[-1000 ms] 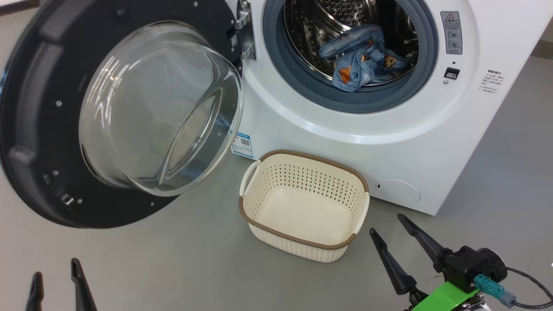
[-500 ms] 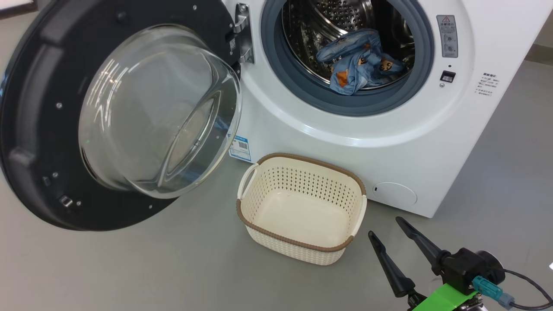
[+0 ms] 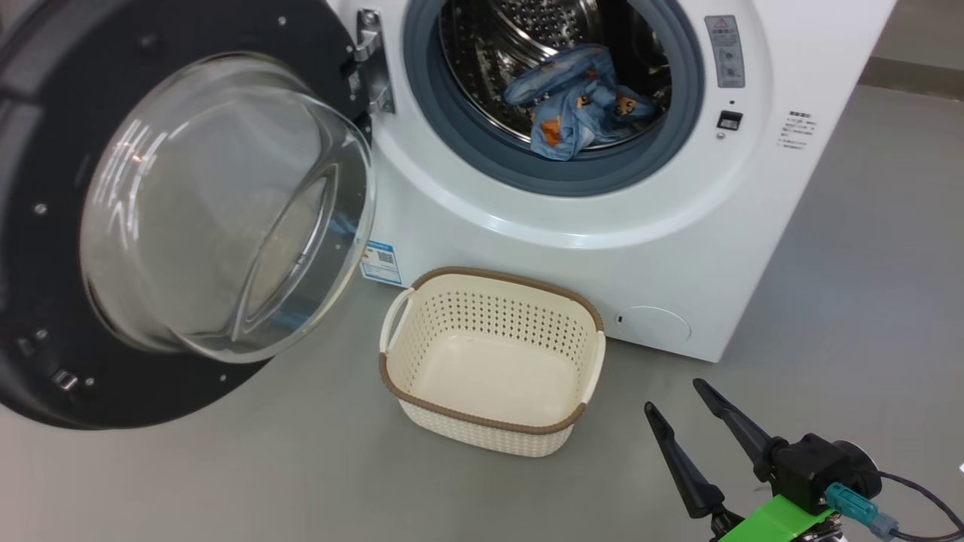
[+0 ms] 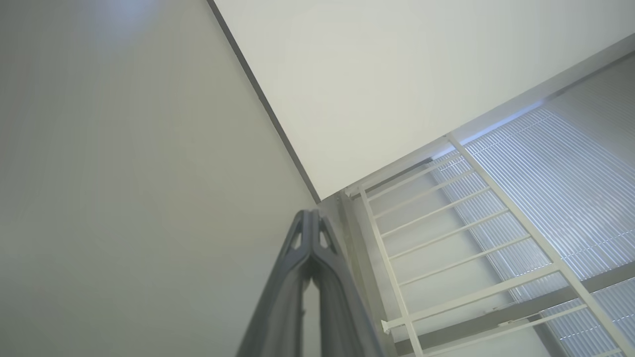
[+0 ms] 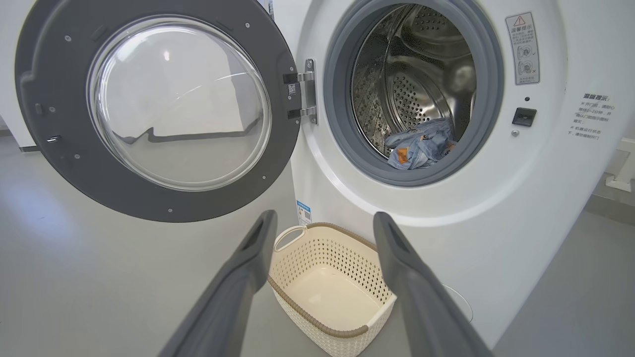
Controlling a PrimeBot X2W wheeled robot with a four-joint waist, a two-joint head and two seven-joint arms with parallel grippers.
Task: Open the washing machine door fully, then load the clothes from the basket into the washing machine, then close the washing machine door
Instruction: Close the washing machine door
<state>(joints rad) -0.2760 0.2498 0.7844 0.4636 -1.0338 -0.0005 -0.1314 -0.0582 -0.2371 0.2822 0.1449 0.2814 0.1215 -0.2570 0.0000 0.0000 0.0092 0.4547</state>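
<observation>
With my left fingers [image 4: 310,233] pressed together and right fingers [image 3: 680,461] spread, both empty, I might pinch the clothes [image 3: 576,102] at the gasket [image 3: 482,154] closing the washing machine door [image 3: 45,113].

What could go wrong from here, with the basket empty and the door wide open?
The clothes lie at the front of the drum, near the grey gasket; the washing machine door might pinch a fold when swung shut. The basket stands just below the opening, close to the open right gripper; an arm reaching across could knock it.
</observation>
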